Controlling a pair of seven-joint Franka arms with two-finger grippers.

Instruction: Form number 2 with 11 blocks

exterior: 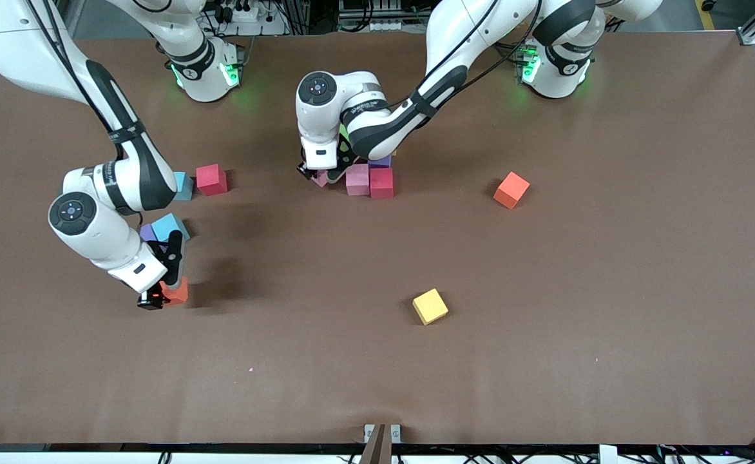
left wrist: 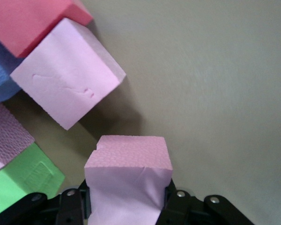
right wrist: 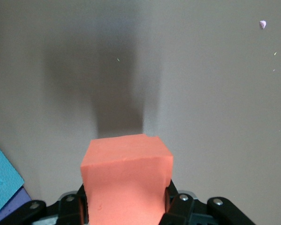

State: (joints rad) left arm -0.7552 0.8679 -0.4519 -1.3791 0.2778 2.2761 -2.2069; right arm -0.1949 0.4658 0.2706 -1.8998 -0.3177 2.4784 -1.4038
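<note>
The left gripper [exterior: 318, 175], just above the frame's centre in the front view, is clamped on a pale pink foam cube [left wrist: 129, 180] held low over the brown table [exterior: 545, 322]. Beside it sits the started cluster: a pink foam cube [exterior: 357, 179] touching a red foam cube [exterior: 381, 182], with a purple foam cube [exterior: 381, 161] at the red one's upper edge; the left wrist view also shows a green foam cube [left wrist: 23, 180] there.

The right gripper [exterior: 158, 296], at the frame's lower left, is clamped on an orange foam cube [right wrist: 126, 176].

Above it lie a light blue cube [exterior: 170, 227] touching another purple cube [exterior: 148, 232], then a second light blue cube [exterior: 183, 185] beside a crimson foam cube [exterior: 211, 179].

1 orange cube [exterior: 511, 190] lies alone at centre right, and 1 yellow foam cube [exterior: 430, 306] below centre.
</note>
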